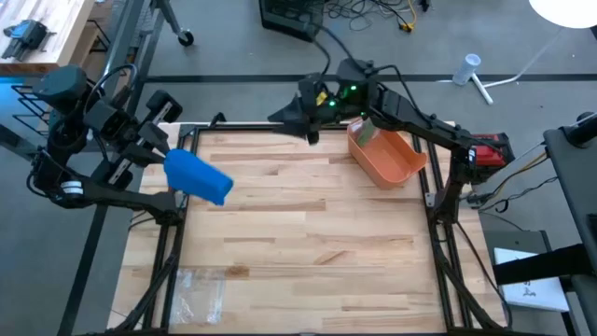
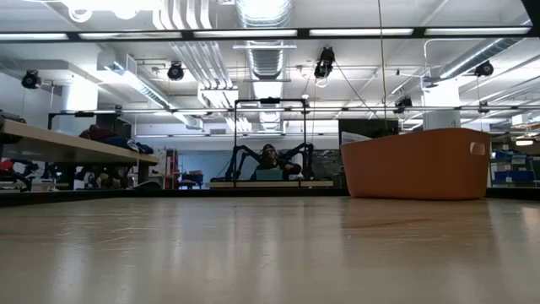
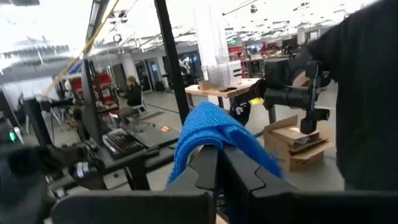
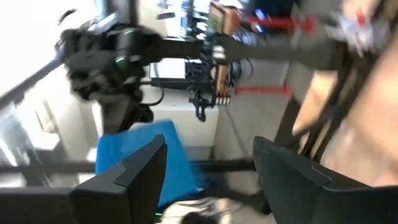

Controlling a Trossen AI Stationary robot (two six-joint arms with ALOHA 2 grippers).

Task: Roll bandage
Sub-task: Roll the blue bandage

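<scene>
A blue bandage [image 1: 198, 177], bunched into a thick wad, hangs in the air above the table's left edge, with my left gripper [image 1: 172, 160] shut on it. In the left wrist view the bandage [image 3: 214, 130] bulges out past the fingertips. My right gripper [image 1: 304, 118] is at the table's far edge, near the middle. It is open [image 4: 210, 171] with nothing between its fingers. In the right wrist view the bandage [image 4: 140, 155] shows farther off, beyond one finger. My left gripper pinches the bandage's near end [image 3: 205, 144] between its two fingers. The fingers come about level from the table's left side. The wad sticks out beyond the fingertips toward the table's middle, lifted clear of the table. How many layers are held, I cannot tell.
An orange bin [image 1: 387, 157] stands at the table's far right, close to my right arm; it also shows in the low view [image 2: 418, 165]. A clear plastic wrapper [image 1: 201, 289] lies at the near left corner. Bare wood [image 1: 308, 233] covers the middle.
</scene>
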